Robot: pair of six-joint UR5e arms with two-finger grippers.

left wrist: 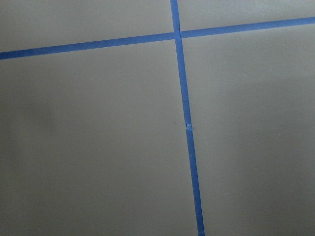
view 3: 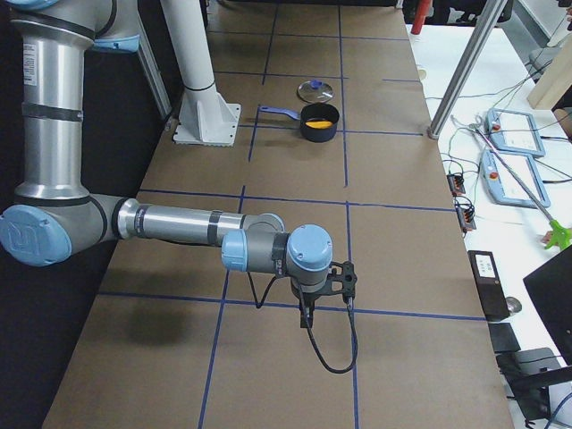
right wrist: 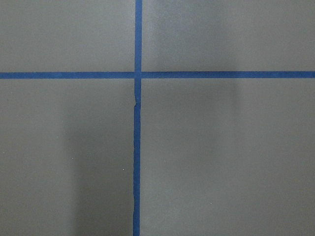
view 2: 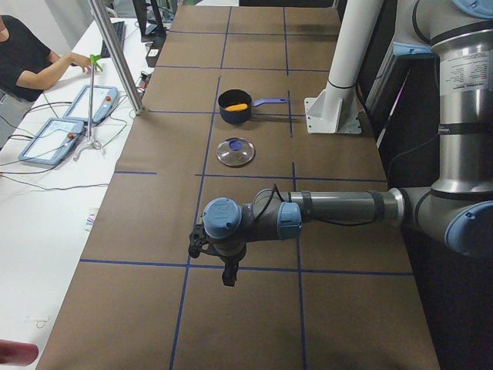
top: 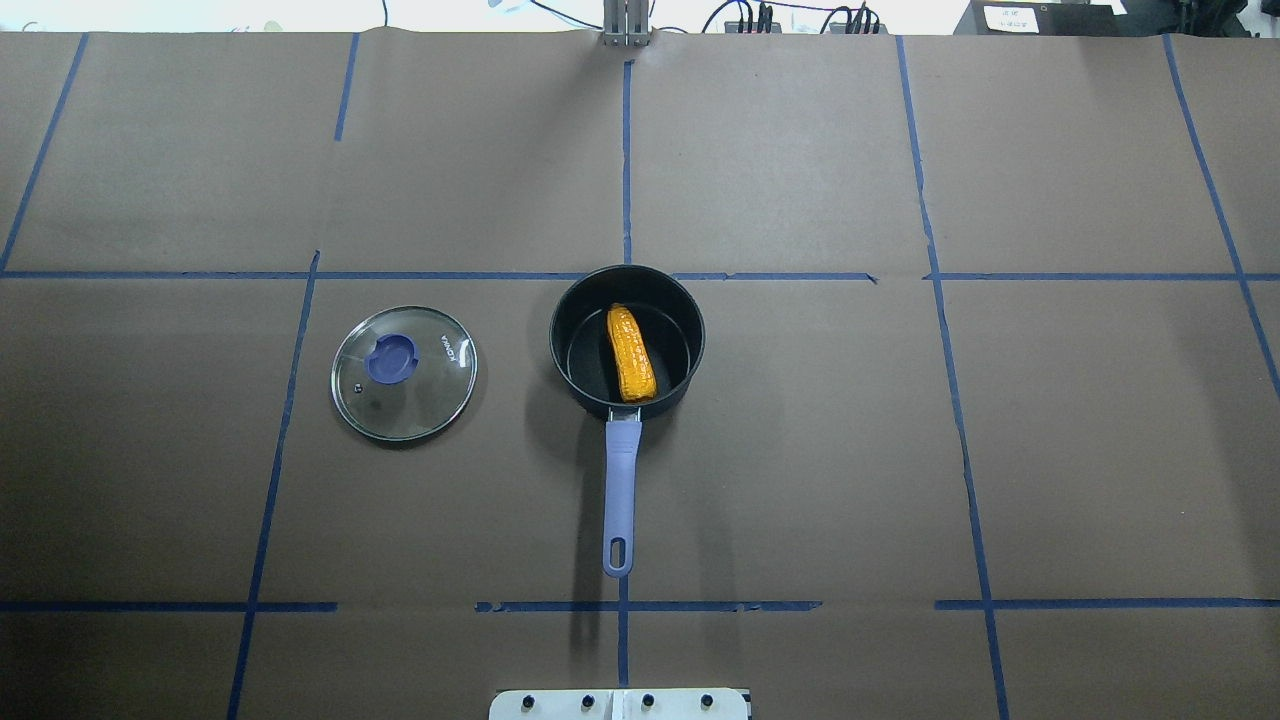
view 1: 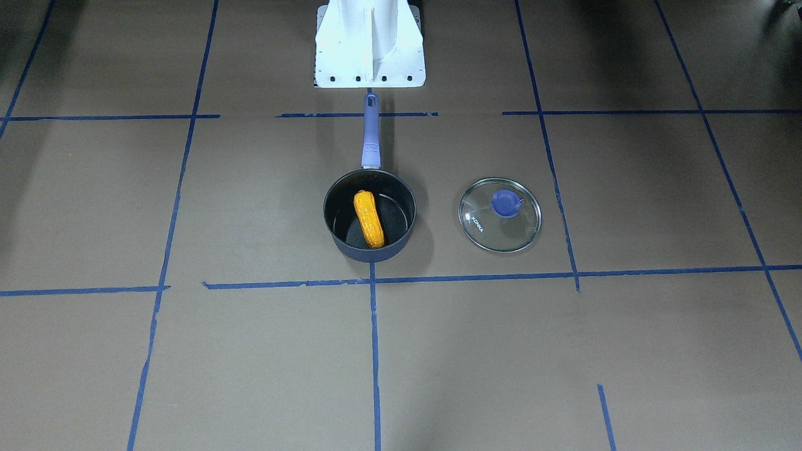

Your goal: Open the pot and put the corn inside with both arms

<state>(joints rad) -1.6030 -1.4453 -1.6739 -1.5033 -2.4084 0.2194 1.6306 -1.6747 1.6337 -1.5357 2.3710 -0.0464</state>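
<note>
From the front, the pot (view 1: 369,249) stands uncovered with the corn (view 1: 369,218) lying inside, and its lid (view 1: 501,233) lies flat nearby. Overhead shows the same. From the left end, the left gripper (view 2: 228,274) hangs over the table (view 2: 254,331), with lid and pot well beyond it. From the right end, the right gripper (view 3: 306,320) hangs likewise, far from the pot. I cannot tell whether either is wide or narrow. Both wrist cameras show only blue tape (left wrist: 184,98).

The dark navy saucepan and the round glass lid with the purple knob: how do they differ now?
The dark navy saucepan is opaque; the round glass lid is see-through. The saucepan holds the orange-yellow toy corn cob; the lid covers nothing and lies flat on the brown table beside it. Both are round with purple-blue parts.
</note>
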